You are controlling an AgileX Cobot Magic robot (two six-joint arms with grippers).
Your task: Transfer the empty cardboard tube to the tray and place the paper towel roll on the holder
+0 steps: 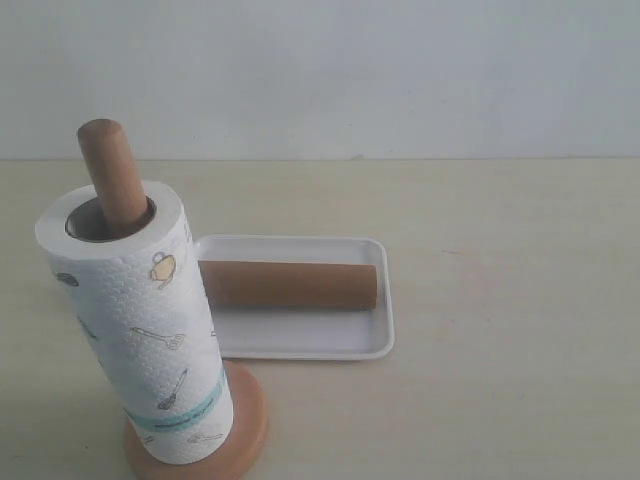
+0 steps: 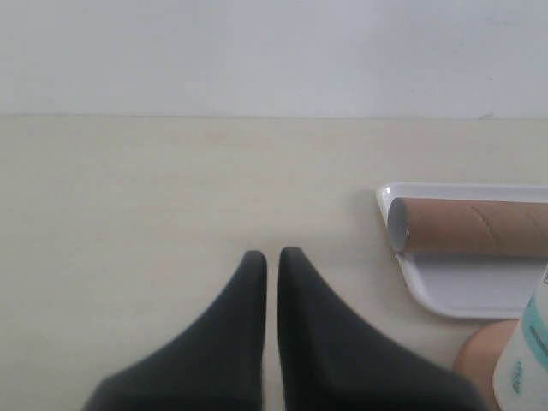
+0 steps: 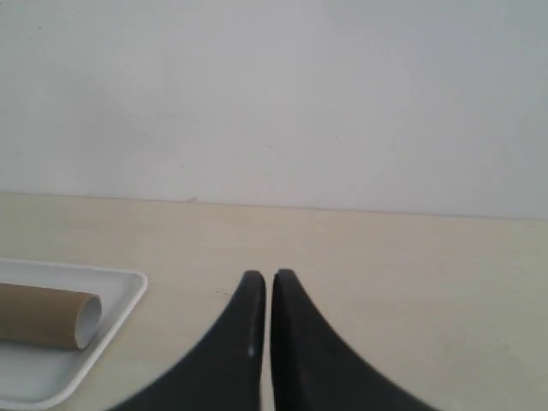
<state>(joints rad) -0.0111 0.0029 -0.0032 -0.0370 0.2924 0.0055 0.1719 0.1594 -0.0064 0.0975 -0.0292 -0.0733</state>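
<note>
The tube (image 1: pixel 290 285) lies flat inside the tray (image 1: pixel 300 338), its long axis running 9 to 3 o'clock across the exterior view, close to the tray's far rim and nearly reaching both short ends. From the tray, the holder (image 1: pixel 110 170) stands at about 8 o'clock, its disc base just beside the tray's near corner. The roll (image 1: pixel 140 320) is threaded over the pole and seated down on the base, with the pole's rounded top poking out of the core. Judged from that, both halves of the task look finished, and no further grasp seems called for. The left gripper (image 2: pixel 272 253) has its fingers pressed together on nothing, hanging over bare table (image 1: pixel 500 300); its camera catches the tube's open end, a tray corner and a sliver of roll, so those things lie toward 3 o'clock from it and it is the arm nearer the holder. The right gripper (image 3: pixel 261 274) is likewise closed and empty, apart from the tray, with the tube's other end toward 9 o'clock from it. Neither gripper shows in the exterior view.
</note>
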